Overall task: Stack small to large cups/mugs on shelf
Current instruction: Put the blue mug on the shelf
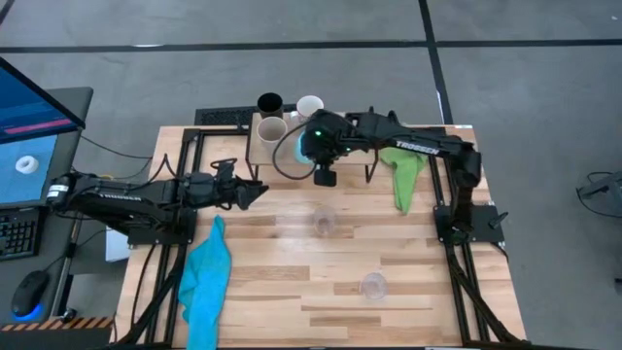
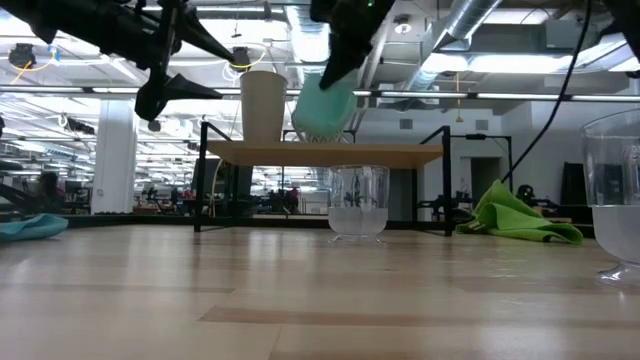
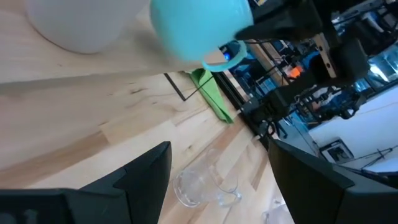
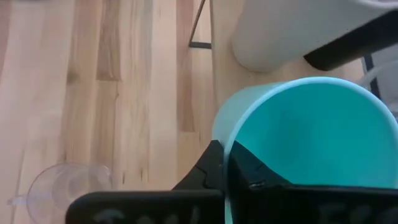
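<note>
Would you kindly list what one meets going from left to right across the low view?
Blue cloth → left gripper → beige-grey cup → cyan mug held by the right gripper → clear glass → green cloth → second clear glass.

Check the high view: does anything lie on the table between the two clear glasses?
No. Between the clear glass nearer the shelf and the other clear glass, the high view shows only bare wooden tabletop.

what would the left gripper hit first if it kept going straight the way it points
Probably the cyan mug held by the right gripper above the shelf; the open left gripper points toward it, though depth is unclear.
</note>
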You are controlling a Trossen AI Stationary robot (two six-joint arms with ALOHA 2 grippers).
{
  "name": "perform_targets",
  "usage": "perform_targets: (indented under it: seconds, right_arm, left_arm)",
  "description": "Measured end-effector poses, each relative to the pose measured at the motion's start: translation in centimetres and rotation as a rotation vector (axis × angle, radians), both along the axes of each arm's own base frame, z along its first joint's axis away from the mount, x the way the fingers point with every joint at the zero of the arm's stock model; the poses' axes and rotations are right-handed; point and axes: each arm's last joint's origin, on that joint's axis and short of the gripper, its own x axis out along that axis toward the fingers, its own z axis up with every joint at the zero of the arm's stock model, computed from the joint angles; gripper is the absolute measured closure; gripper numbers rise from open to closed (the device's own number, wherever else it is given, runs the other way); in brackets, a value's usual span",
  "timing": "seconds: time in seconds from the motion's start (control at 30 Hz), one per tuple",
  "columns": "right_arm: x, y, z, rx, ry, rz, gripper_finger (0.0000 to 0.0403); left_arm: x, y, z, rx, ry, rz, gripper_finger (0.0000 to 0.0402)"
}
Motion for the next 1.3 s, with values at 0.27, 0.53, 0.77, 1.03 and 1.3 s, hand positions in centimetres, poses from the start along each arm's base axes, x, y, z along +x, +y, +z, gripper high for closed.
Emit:
perform_targets:
  seconds: [0.27,0.53,0.77,1.03,1.3]
  right_arm:
    - [1.6,-0.6,-0.6,-0.033,0.061,-0.01,0.0386]
    - [1.7,-0.6,-0.5,-0.039,0.111,0.006,0.0392]
    - [1.6,-1.2,-0.5,-0.039,0.109,-0.005,0.0371]
    - [1.6,-1.5,-0.4,-0.039,0.091,-0.009,0.0367]
    - [1.7,-1.4,-0.4,-0.038,0.091,-0.006,0.0346]
  left_arm:
    - [0.0,-0.3,0.0,-0.006,-0.001,-0.016,0.0141]
    - [0.0,-0.4,0.0,-0.007,-0.001,-0.018,0.0141]
    - [0.0,-0.4,0.0,-0.006,-0.001,-0.018,0.0141]
    - [0.0,-0.4,0.0,-0.007,-0.001,-0.017,0.0141]
    - [0.0,-0.4,0.0,-0.008,-0.002,-0.017,0.0141]
